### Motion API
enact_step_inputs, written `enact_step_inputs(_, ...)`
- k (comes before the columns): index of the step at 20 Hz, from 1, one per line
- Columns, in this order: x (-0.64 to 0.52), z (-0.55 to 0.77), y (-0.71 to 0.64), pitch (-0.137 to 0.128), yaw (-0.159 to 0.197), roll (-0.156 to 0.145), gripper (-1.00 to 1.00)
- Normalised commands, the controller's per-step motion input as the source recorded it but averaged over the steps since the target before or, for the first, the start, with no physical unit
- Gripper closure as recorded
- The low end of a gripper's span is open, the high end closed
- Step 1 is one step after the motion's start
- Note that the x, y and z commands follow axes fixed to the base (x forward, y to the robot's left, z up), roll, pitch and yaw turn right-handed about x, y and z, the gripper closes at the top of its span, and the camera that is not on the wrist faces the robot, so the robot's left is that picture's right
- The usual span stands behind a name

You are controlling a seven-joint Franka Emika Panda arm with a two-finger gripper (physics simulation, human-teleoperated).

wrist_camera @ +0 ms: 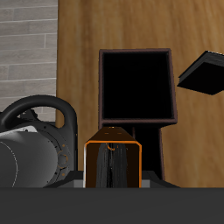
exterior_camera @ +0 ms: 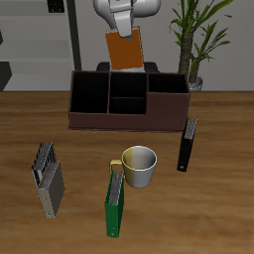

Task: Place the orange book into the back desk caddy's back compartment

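My gripper (exterior_camera: 124,28) is shut on the top of the orange book (exterior_camera: 125,51) and holds it upright in the air. The book hangs over the rear edge of the back desk caddy (exterior_camera: 99,120), a dark reddish-brown box at the table's back. The caddy's back compartment (exterior_camera: 127,85), the rear small middle cell, lies just below and in front of the book's lower edge. In the wrist view the book (wrist_camera: 90,162) shows edge-on, with a black-lined caddy cell (wrist_camera: 136,86) beyond it. I cannot tell which cell that is.
A black book (exterior_camera: 187,145) stands in front of the caddy. A cream mug (exterior_camera: 140,166) and a green book (exterior_camera: 116,204) sit nearer the table's front edge. A small grey book (exterior_camera: 49,182) stands beside them. A potted plant (exterior_camera: 195,45) stands at the back.
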Motion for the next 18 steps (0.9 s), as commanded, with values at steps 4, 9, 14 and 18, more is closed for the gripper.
enact_step_inputs(4, -0.01, -0.02, -0.09, 0.007, -0.012, -0.021, 1.00)
enact_step_inputs(9, -0.03, -0.05, -0.02, 0.007, 0.004, -0.004, 1.00)
enact_step_inputs(14, 0.02, 0.08, -0.07, -0.020, 0.008, -0.009, 1.00)
enact_step_inputs(18, 0.04, -0.04, -0.03, -0.001, -0.004, -0.005, 1.00)
